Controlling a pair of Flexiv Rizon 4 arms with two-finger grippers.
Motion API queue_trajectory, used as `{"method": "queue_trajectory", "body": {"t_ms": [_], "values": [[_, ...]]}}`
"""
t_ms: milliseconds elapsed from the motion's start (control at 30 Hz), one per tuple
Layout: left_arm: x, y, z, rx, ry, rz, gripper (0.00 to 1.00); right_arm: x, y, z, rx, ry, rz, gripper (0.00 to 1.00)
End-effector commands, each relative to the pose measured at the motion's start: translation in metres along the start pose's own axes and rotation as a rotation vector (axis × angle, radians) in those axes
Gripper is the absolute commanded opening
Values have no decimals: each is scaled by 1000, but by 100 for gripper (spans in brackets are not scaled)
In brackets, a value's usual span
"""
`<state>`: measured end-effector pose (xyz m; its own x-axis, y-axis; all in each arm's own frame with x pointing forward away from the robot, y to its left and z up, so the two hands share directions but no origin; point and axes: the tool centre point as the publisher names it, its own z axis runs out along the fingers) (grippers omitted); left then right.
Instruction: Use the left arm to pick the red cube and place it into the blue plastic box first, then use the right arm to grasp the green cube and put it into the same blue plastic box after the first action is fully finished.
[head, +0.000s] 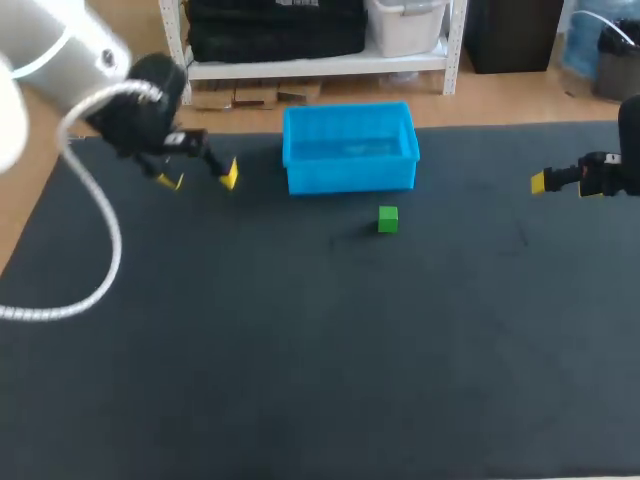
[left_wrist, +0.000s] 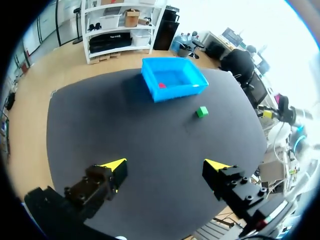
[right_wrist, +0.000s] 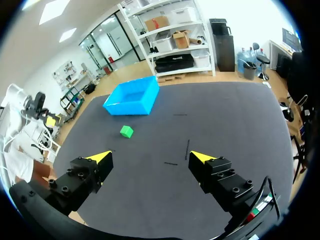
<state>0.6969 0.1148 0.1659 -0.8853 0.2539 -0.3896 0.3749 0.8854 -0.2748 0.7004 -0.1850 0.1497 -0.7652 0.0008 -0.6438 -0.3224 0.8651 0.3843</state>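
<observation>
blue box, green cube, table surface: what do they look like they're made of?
Blue box: looks like moulded plastic, slightly glossy; its floor shows a pale sheen. Green cube: solid matte colour, sharp edges; foam, wood or plastic, cannot tell. Table surface: dark matte sheet with no glare, probably a fabric or rubber mat.

blue box (head: 350, 176) 1 | red cube (left_wrist: 162, 85) 1 | green cube (head: 388, 219) 1

left gripper (head: 200, 178) hovers with fingers spread wide — right gripper (right_wrist: 151, 158) likewise parted, at the far right.
</observation>
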Motion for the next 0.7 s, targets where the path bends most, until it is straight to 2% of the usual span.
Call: {"method": "queue_trajectory", "body": {"t_ms": [33, 167, 300, 533, 700], "values": [[60, 5, -5, 43, -521, 6, 100, 0, 0, 0, 0, 1, 0, 100], [61, 6, -3, 87, -502, 29, 100, 0, 0, 0, 0, 1, 0, 100], [53, 6, -5, 117, -473, 63, 100, 0, 0, 0, 0, 1, 0, 100], [35, 3, -6, 89, -457, 107, 100, 0, 0, 0, 0, 1, 0, 100], [30, 1, -1, 86, -410, 116, 100, 0, 0, 0, 0, 1, 0, 100]]}}
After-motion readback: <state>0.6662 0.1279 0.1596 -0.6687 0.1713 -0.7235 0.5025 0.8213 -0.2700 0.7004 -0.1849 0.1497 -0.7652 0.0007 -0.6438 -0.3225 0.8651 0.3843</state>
